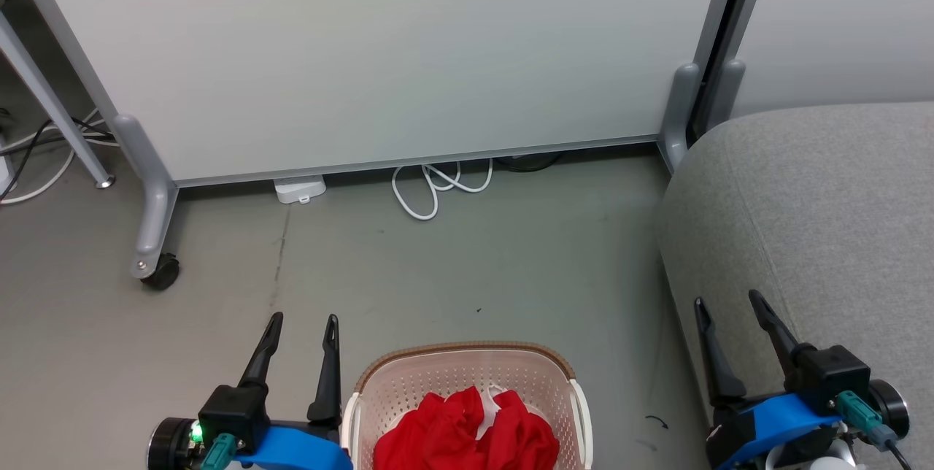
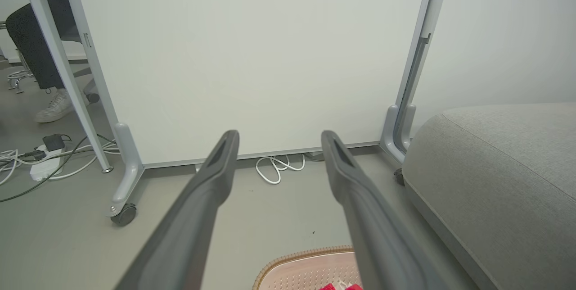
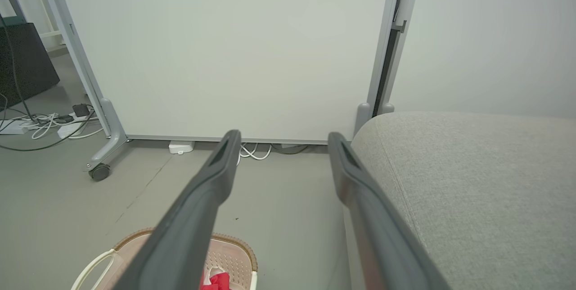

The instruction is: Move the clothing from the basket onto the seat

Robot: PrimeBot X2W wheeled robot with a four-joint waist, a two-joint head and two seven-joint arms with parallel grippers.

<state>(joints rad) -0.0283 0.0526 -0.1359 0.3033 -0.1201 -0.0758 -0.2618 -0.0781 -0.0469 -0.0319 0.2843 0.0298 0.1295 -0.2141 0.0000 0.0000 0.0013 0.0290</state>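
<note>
Clothing (image 1: 467, 433): crumpled red soft fabric w/ white trim, lying in basket (image 1: 408, 382). Basket: cream perforated plastic, brown woven-look rim, on floor (image 1: 474, 266). Seat (image 1: 817, 214): grey upholstery, rounded edge, beside basket. Left claw (image 1: 303, 318) & right claw (image 1: 727, 299): released, empty.

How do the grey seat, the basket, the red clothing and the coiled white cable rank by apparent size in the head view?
1. seat, largest, though cropped by the frame edge
2. basket, cropped at the bottom
3. clothing, lying inside the basket
4. white cable, smallest, but also farthest from the camera
</note>
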